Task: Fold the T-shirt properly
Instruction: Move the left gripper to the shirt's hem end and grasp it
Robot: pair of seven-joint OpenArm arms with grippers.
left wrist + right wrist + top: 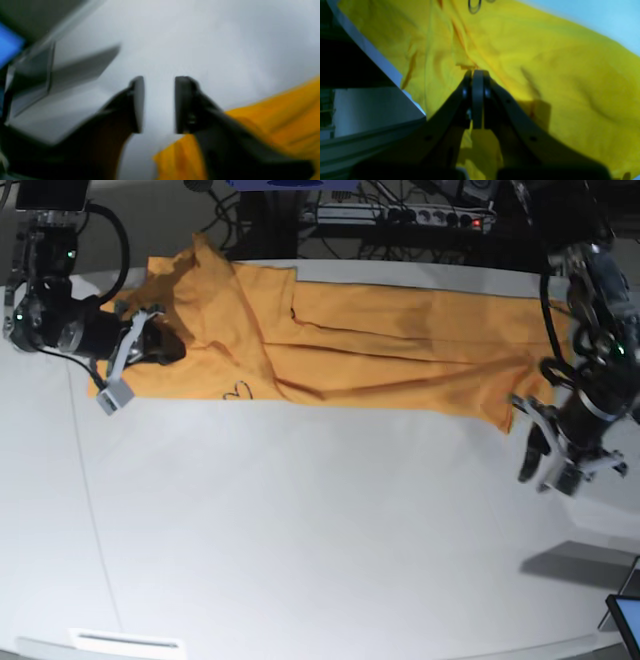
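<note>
The orange-yellow T-shirt (400,355) lies stretched along the far side of the white table (300,520), its dark heart mark (237,391) near the front edge. At the shirt's left end my right gripper (165,345) is shut on nothing above the cloth (466,67), with yellow fabric (545,75) filling the right wrist view. My left gripper (545,465) hangs over bare table just beyond the shirt's right corner (505,415). Its jaws (159,105) stand apart with nothing between them, and the shirt's edge (275,117) lies beside the right finger.
A power strip and cables (400,215) run behind the table's far edge. A blue-screened device (625,620) stands at the front right corner. A white label (125,642) sits at the front left edge.
</note>
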